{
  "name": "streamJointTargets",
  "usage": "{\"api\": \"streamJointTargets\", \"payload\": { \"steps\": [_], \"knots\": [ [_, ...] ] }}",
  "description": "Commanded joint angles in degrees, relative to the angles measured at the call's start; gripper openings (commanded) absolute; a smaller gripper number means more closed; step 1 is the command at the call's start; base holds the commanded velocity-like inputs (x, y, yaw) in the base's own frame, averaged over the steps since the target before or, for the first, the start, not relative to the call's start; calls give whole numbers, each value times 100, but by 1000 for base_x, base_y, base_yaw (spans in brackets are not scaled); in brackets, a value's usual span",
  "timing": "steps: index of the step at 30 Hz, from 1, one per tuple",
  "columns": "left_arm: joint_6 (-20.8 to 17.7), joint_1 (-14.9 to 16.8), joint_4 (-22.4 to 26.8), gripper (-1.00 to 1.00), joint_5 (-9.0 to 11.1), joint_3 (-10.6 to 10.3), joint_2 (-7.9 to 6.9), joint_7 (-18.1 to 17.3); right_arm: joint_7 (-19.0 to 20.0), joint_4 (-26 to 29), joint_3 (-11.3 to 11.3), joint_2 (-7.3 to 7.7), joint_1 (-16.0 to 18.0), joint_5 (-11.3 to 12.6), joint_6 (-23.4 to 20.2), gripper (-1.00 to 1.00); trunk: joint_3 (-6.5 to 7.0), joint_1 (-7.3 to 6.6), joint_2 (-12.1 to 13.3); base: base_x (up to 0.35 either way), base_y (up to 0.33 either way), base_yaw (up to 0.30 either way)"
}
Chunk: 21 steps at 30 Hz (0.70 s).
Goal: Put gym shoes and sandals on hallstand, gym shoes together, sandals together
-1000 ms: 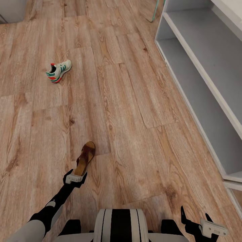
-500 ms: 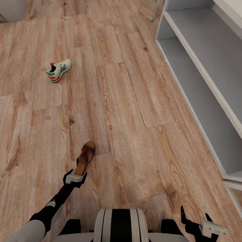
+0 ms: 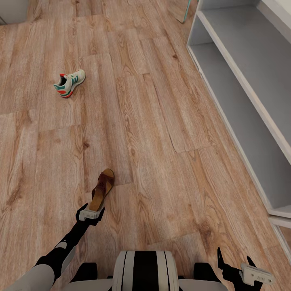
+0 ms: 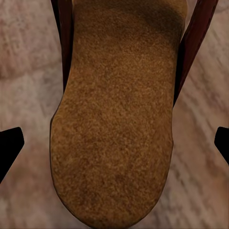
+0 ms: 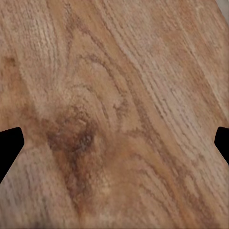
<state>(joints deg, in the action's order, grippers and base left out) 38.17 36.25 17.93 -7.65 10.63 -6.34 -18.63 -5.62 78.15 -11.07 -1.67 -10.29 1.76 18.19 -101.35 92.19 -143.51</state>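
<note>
Sandal (image 3: 102, 190) on the corridor floor (image 3: 161, 133), left hand (image 3: 91, 213) poised at its heel end.

Fingers spread wide either side of the tan footbed (image 4: 114, 129) in the left wrist view, the left hand holds nothing; the pick-up step looks in hand, and the next move likely calls for lowering and closing across the sole. One gym shoe (image 3: 68, 83) lies well apart, farther up the planks. The hallstand (image 3: 242, 81), its tiers bare, stands along the right. The right hand (image 3: 238, 266) hangs open and empty over wood grain.
</note>
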Motion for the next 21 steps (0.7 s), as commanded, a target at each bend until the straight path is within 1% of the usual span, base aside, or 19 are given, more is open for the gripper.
{"api": "streamJointTargets", "payload": {
  "steps": [1, 5, 6, 7, 11, 12, 15, 21],
  "knots": [
    [0, 1, 0, 100, 0, 0, 0, 0, 0, 0, 0, 0, -2, 0, 0, 100, -1, 0, 0, 0, 0, 0],
    [-1, 4, 0, 100, 7, 0, -1, 0, 0, -1, 0, 0, -1, 0, 0, 100, -4, 0, 0, 0, 0, 0],
    [-1, 6, 0, -100, 21, 2, -1, 0, 2, -1, 0, 0, -2, 0, 0, 100, -5, 0, 0, 0, 0, 0],
    [-1, 6, 0, -100, 21, 2, -1, 0, 2, -1, 0, 0, -2, 0, 0, 100, -5, 0, 0, 0, 0, 0],
    [-2, 13, -4, -100, 150, 1, -4, -1, 1, -1, 0, 0, -2, 0, 0, 100, -6, 0, 0, 0, 0, 0],
    [-2, 13, -4, -100, 150, 1, -4, -1, 1, -1, 0, 0, -2, 0, 0, 100, -7, 0, 0, 0, 0, 0],
    [1, 18, -6, -100, 231, 3, -6, -5, 1, 0, 0, 0, 0, 0, 0, 100, -7, 0, 0, 0, 0, 0],
    [5, 21, -8, -100, 288, 1, -7, -8, 0, -1, 0, 0, 0, 0, 0, 100, -7, 0, 0, 0, 0, 0]
  ]
}}
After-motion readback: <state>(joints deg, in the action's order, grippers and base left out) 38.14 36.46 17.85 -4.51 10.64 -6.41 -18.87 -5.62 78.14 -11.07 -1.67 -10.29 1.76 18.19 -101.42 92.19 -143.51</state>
